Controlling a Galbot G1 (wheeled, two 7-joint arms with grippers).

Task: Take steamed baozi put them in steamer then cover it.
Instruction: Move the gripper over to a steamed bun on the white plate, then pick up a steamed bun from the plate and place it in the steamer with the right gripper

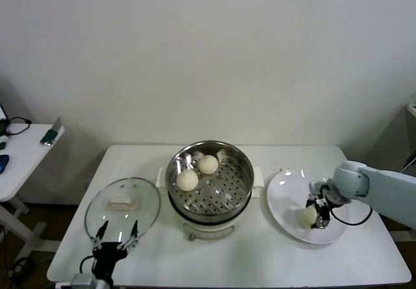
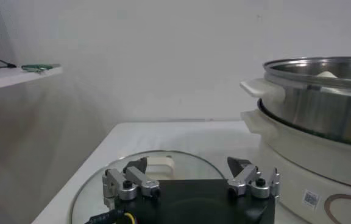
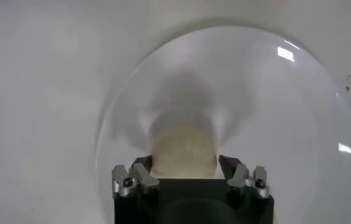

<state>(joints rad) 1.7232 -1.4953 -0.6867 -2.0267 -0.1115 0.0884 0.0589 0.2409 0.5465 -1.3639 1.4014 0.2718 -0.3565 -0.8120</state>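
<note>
The steamer [image 1: 244, 178] stands mid-table on its cream pot base and also shows in the left wrist view [image 2: 322, 103]. Two steamed baozi [image 1: 187, 180] [image 1: 208, 164] lie in its basket. A third baozi [image 1: 305, 217] lies on the white plate [image 1: 286, 191]. My right gripper [image 1: 318, 214] is down on the plate with its fingers pressed against both sides of that baozi [image 3: 183, 149]. My left gripper [image 1: 117, 234] is open and empty, hovering over the near edge of the glass lid [image 1: 140, 195].
The glass lid with its white handle [image 2: 159, 164] lies flat on the table left of the steamer. A white side table [image 1: 26, 149] with small devices stands at the far left. The table's front edge is close to my left gripper.
</note>
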